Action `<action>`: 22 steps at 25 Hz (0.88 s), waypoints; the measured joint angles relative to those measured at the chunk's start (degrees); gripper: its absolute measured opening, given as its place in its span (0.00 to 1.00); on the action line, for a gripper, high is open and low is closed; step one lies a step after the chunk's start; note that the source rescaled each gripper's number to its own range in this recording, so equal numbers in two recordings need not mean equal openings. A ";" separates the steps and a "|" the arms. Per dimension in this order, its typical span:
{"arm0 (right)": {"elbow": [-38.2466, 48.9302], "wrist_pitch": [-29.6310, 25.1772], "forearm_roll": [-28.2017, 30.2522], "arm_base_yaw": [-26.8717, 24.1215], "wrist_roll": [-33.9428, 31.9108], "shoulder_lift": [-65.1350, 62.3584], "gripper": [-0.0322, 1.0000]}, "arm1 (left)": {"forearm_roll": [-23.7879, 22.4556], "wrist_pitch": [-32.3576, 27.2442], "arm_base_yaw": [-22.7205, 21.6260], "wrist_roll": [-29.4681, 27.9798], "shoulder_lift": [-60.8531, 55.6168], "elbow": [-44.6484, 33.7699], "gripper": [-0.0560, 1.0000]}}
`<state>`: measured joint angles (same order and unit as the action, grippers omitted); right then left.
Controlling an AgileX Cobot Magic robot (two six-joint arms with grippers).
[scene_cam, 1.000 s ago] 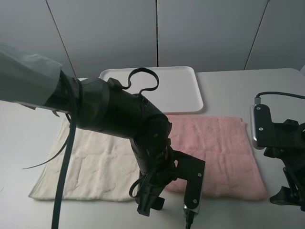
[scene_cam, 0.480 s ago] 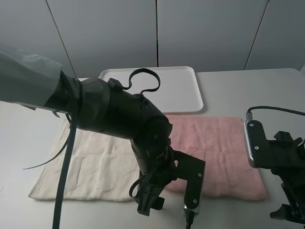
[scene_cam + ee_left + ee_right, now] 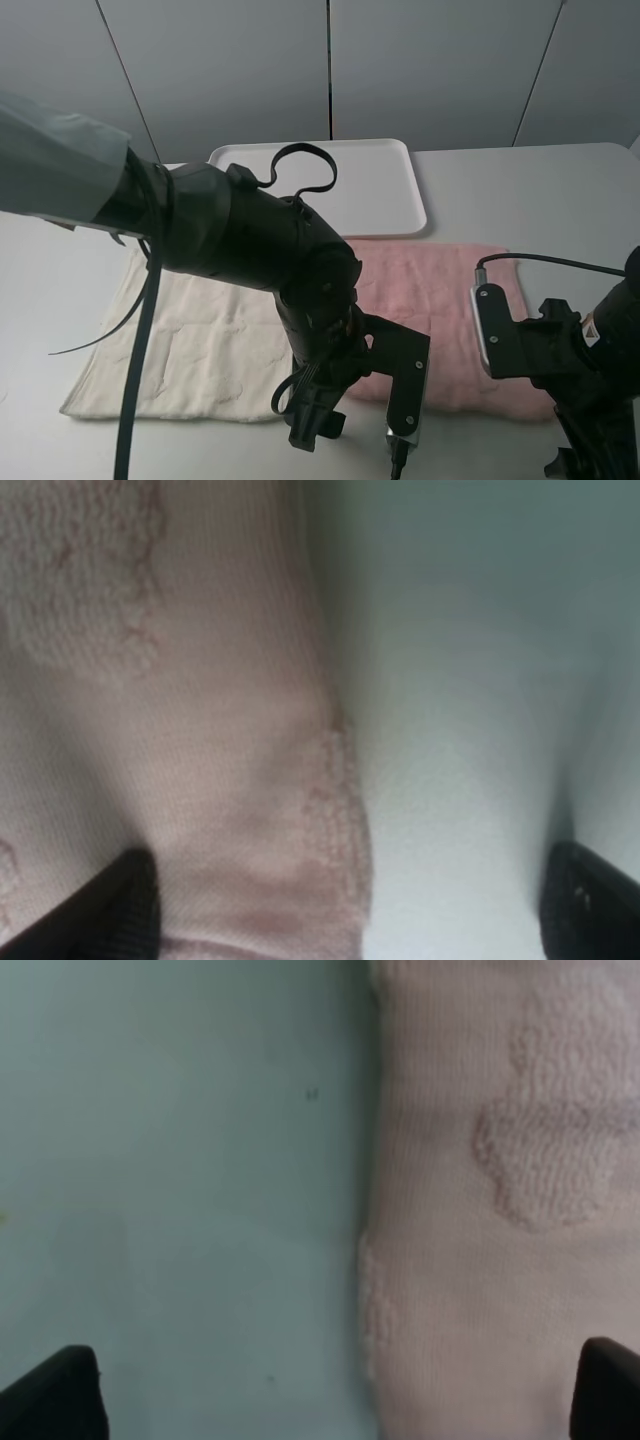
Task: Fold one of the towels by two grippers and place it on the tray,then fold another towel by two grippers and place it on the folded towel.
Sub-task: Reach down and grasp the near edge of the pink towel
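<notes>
Exterior high view: pale pink square terry towel is lying flat on the grey table, beside the cream-white terry towel and just in front of the flat white plastic tray. Black left gripper and right gripper are each straddling a pink edge, jaws spread wide, gripping nothing.

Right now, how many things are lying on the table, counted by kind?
Towels: 2, the pink towel and the cream-white towel
Trays: 1, the white tray
Total: 3
</notes>
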<state>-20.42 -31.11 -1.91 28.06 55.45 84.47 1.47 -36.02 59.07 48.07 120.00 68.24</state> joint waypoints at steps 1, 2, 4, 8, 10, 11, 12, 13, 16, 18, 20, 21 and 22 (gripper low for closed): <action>0.00 0.24 0.15 0.13 -0.15 0.43 1.00 | -0.08 0.00 0.00 0.00 0.00 0.00 0.98; 0.00 0.51 0.54 0.25 -0.39 0.67 1.00 | -0.08 0.00 0.00 0.00 0.00 0.00 0.98; 0.48 1.19 1.91 0.46 -0.54 0.70 1.00 | -0.34 0.00 0.00 -0.44 0.00 0.00 0.99; 2.24 3.36 3.53 0.46 -1.04 0.70 1.00 | -1.15 0.00 0.00 -1.35 0.00 0.00 0.99; 3.00 5.08 4.07 0.46 -1.57 0.70 1.00 | -1.47 0.00 0.00 -1.45 0.00 0.00 0.99; 3.39 5.78 4.20 0.46 -2.12 0.70 1.00 | -1.47 0.00 0.00 -1.45 0.00 0.00 0.99; 3.49 6.03 4.25 0.46 -2.53 0.70 1.00 | -1.47 0.00 0.00 -1.45 0.00 0.00 0.99; 3.62 6.28 4.25 0.46 -2.79 0.70 1.00 | -1.47 0.00 0.00 -1.45 0.00 0.00 0.99; 3.62 6.53 4.25 0.46 -3.24 0.70 1.00 | -1.47 0.00 0.00 -1.45 0.00 0.00 0.99; 3.62 6.67 4.25 0.46 -3.40 0.70 1.00 | -1.47 0.00 0.00 -1.45 0.00 0.00 0.99; 3.62 6.79 4.25 0.46 -3.72 0.70 1.00 | -1.47 0.00 0.00 -1.45 0.00 0.00 0.99; 3.62 6.89 4.25 0.46 -3.72 0.70 1.00 | -1.47 0.00 0.00 -1.45 0.00 0.00 0.99; 3.62 6.89 4.25 0.46 -3.72 0.70 1.00 | -1.47 0.00 0.00 -1.45 0.00 0.00 0.99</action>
<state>-16.80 -24.22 2.33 28.52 51.74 85.18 0.00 -36.02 59.07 46.62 120.00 68.24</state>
